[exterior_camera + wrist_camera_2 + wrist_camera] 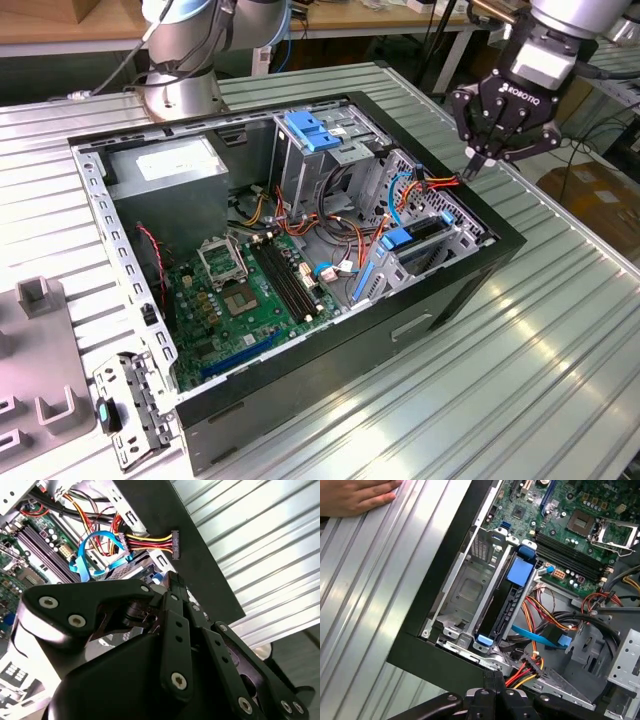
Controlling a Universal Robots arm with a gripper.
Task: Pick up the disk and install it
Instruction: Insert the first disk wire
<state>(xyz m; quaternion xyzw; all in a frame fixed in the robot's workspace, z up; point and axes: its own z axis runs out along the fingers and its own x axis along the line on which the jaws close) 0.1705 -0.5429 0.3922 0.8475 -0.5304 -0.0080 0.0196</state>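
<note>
Got the claw [478,163] pinched shut on nothing, parked over the PC case [330,362] edge by the drive bay [428,243].

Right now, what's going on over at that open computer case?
The arm's black gripper hangs shut and empty over a corner of the open black computer case, near a red-and-yellow cable plug. What looks like the dark flat disk with blue plastic rails stands edge-on in the grey metal drive cage. A person's hand rests on the ribbed metal table.
</note>
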